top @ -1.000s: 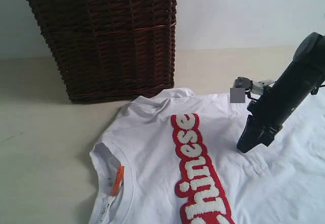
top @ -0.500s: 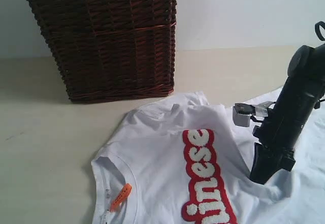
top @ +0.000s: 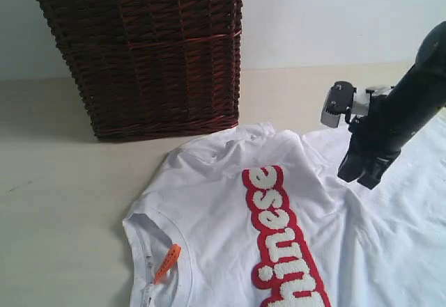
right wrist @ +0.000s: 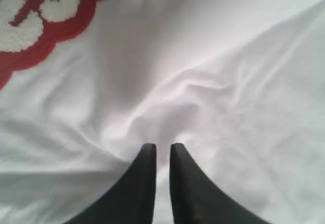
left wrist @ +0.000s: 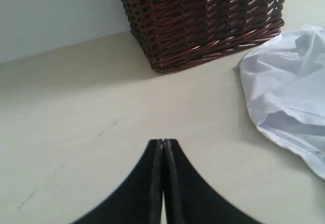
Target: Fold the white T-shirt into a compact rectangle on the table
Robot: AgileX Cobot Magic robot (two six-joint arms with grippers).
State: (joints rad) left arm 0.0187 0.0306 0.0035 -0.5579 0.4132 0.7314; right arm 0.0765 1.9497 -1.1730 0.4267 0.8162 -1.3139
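Note:
The white T-shirt [top: 223, 195] lies spread and wrinkled on the table [top: 56, 202], with its red band of white letters [top: 282, 234] running down the middle and an orange tag [top: 167, 263] at the collar. My right gripper [top: 361, 177] hangs just above the shirt's right part. In the right wrist view its jaws [right wrist: 162, 147] stand a narrow gap apart over creased white cloth [right wrist: 218, 97], and nothing is pinched between them. My left gripper [left wrist: 163, 141] is shut and empty over bare table [left wrist: 76, 122], with the shirt's edge [left wrist: 284, 87] off to one side.
A dark red-brown wicker basket [top: 146, 49] stands at the back left, just behind the shirt's top edge, and also fills the far end of the left wrist view as the basket [left wrist: 203, 16]. A pale wall runs behind the table.
My right gripper pressed down into the shirt and pulled it, then lifted and moved back up. Its jaws have parted slightly. The shirt shifted and its letter band turned.

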